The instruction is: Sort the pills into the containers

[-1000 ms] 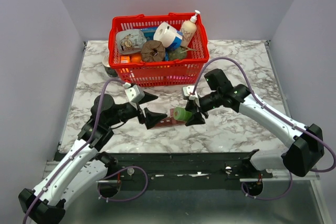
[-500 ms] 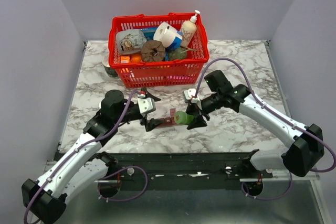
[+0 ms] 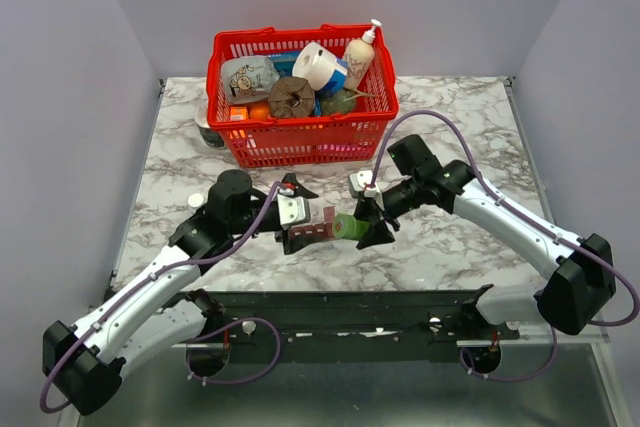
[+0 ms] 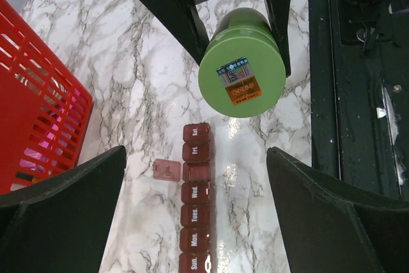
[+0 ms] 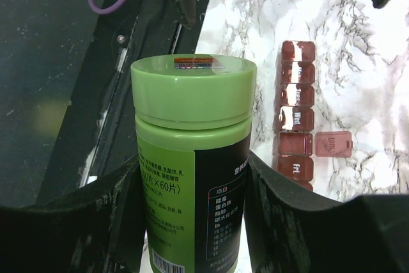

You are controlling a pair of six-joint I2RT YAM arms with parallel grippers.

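Marble tabletop [image 3: 450, 247] with a red basket [image 3: 300, 137] at the far side. The dark red pill organizer [image 4: 197, 202] lies flat near the middle, down between both arms, with one lid [image 4: 164, 169] flipped open. Right gripper [image 3: 362, 219] is pinching the green bottle [image 4: 241, 71] by its body, cap on, held sideways by the strip's right end. Left gripper [image 3: 298, 215] is spread wide above the organizer, holding nothing. My worry: once that cap comes off, a sideways bottle could dump pills all over the marble, and a low finger could shove the light strip.
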